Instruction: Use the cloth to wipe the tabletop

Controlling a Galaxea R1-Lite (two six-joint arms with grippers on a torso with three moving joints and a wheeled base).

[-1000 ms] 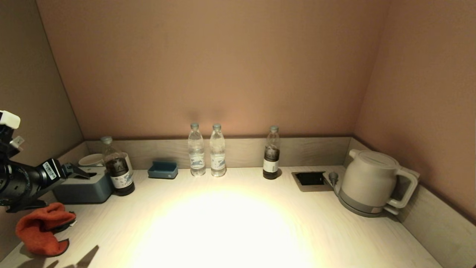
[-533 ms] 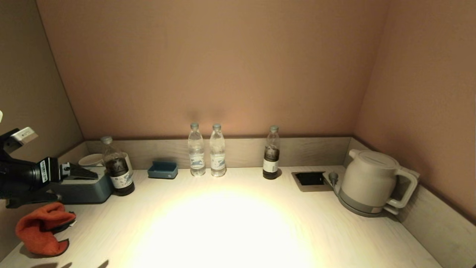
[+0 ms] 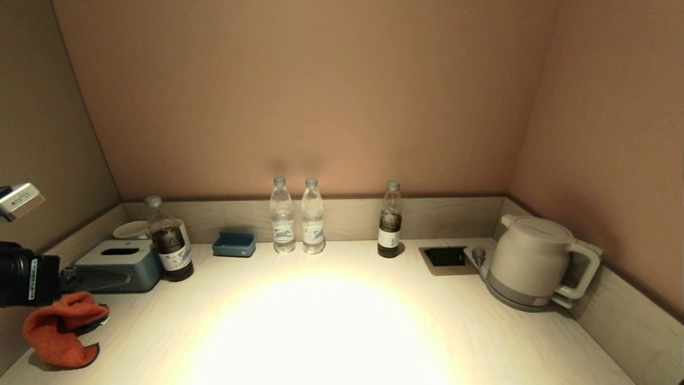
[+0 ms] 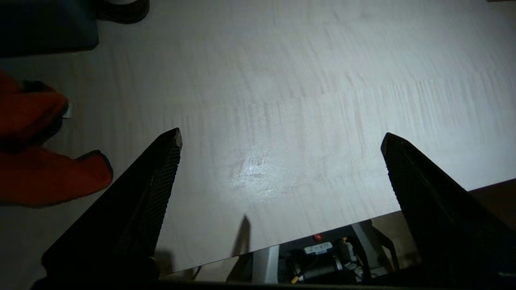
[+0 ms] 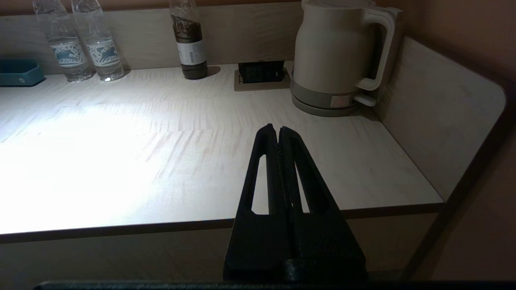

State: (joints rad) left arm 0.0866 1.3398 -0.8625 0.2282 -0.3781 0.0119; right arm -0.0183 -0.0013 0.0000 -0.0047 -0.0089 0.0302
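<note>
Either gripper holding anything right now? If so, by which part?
Nothing is held. The left gripper is open above the tabletop, with the cloth lying off to its side. The right gripper is shut and empty.

We can read no text anywhere. The clear bottles (image 3: 282, 216) carry labels with a blue picture, perhaps a running animal, and the dark bottles (image 3: 390, 220) carry white labels whose print is too small for us to read.
</note>
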